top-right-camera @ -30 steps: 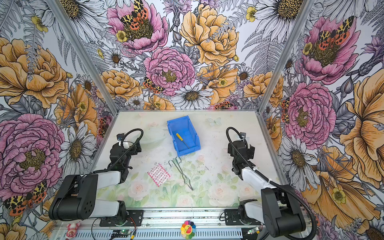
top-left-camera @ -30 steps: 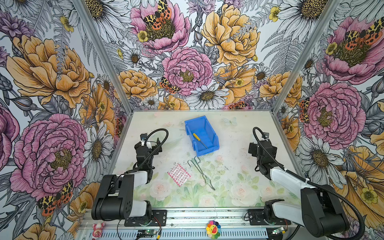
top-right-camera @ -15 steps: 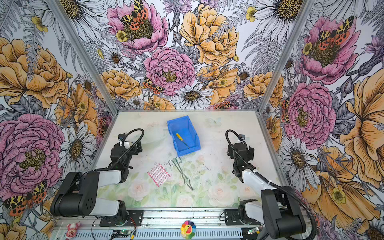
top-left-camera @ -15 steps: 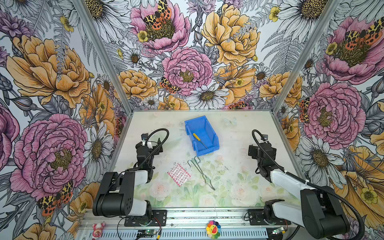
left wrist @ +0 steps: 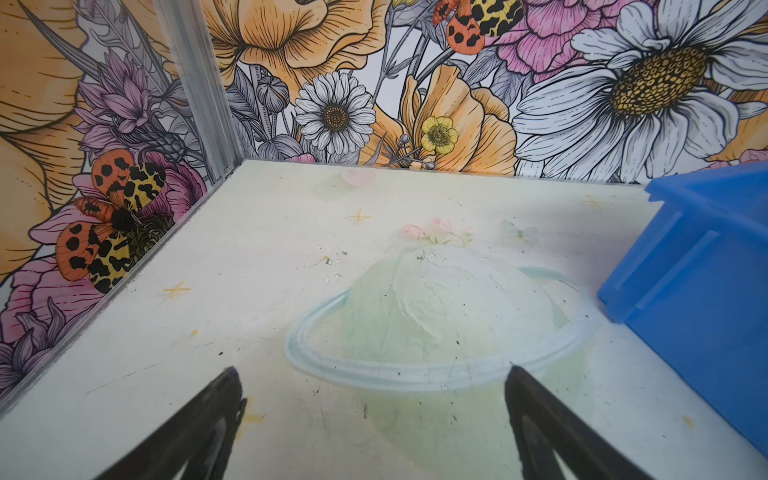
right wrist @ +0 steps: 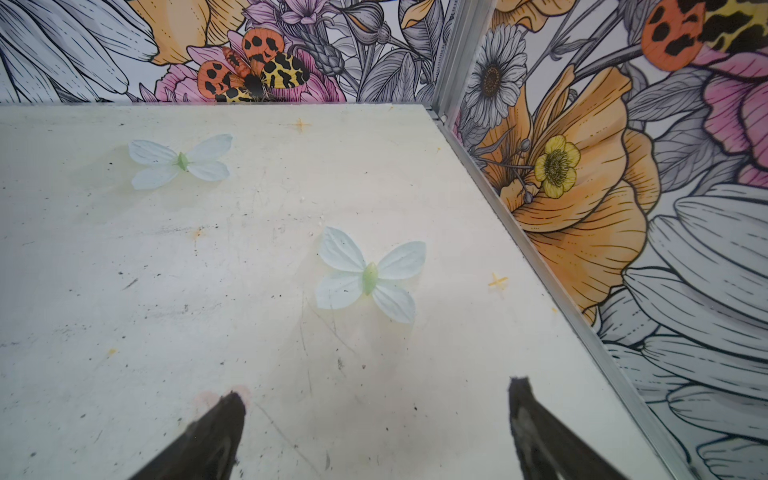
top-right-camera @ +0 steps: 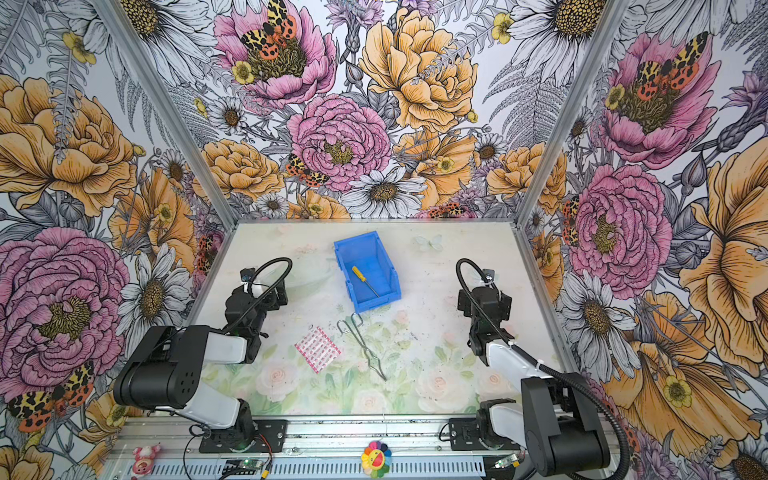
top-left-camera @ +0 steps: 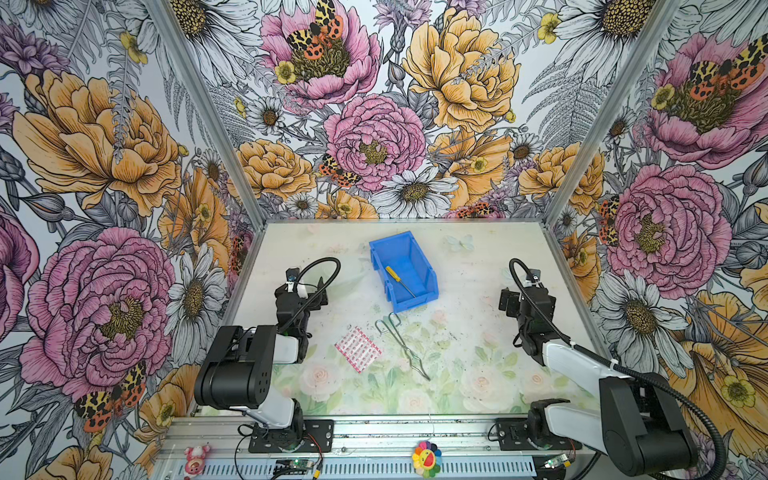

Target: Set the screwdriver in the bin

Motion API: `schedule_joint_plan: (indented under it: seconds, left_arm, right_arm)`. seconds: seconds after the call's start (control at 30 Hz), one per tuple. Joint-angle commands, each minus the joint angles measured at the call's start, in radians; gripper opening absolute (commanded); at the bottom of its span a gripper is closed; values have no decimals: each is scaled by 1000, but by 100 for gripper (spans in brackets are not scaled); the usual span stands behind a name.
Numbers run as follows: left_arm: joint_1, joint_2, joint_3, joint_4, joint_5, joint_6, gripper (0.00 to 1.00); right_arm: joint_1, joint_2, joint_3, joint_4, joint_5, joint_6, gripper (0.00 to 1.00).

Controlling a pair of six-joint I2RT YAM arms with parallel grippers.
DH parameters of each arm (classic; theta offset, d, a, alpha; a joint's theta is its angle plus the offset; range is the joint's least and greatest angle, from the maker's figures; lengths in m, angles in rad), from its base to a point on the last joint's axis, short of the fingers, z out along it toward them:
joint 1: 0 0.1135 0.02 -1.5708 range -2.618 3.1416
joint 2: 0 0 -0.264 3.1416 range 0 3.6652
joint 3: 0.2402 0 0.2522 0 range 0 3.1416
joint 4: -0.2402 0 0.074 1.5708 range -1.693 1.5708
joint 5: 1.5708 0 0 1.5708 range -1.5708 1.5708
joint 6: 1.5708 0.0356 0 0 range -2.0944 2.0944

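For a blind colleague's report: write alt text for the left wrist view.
The left gripper is open and empty over a pale table printed with a ringed planet. The outer wall of the blue bin shows at the frame's edge, with floral walls behind the table.

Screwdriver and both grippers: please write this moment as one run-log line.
screwdriver: lying inside bin | left gripper: open, empty | right gripper: open, empty | task: looks done
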Motion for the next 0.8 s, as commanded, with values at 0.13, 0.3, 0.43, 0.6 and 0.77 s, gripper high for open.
schedule_joint_plan:
  seconds: [0.13,0.3,0.43,0.6,0.77]
  left_arm:
    - [17,1,44,-19,-42,-25,99]
    - [17,1,48,-28,-39,-21,99]
    - [13,1,52,-34,-41,-19,99]
    - [8,1,54,-40,-48,-13,99]
    - [0,1,58,-46,-59,-8,99]
  right_arm:
    - [-17,76,59,83,-58,-34,100]
    - [-28,114,77,112,-85,-49,100]
    - [-46,149,97,137,-156,-65,99]
    - [-76,198,130,161,-263,-74,100]
    - [-89,222,147,170,-320,-82,99]
